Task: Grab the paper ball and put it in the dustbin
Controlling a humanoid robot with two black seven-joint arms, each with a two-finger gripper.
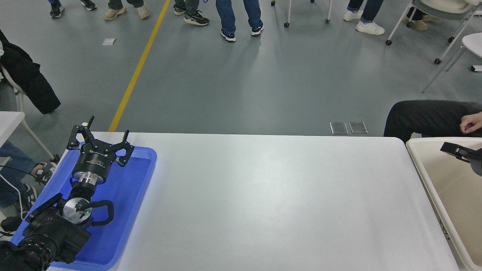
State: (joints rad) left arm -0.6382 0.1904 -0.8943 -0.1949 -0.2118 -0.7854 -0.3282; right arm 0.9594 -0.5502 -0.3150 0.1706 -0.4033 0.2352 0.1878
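The cream-beige dustbin (422, 170) stands at the table's right end, cut off by the picture's right edge. Only a black tip of my right gripper (460, 152) shows, hanging over the dustbin's far part, apart from its walls. The paper ball is out of view; the part of the dustbin's inside that shows holds nothing. My left gripper (101, 132) is parked open over the blue tray at the lower left, with nothing between its fingers.
A shallow blue tray (130, 195) lies at the table's left end under the left arm. A seated person's dark-clothed leg (425, 118) and hand (470, 123) are just beyond the dustbin's far rim. Several people stand farther back on the grey floor.
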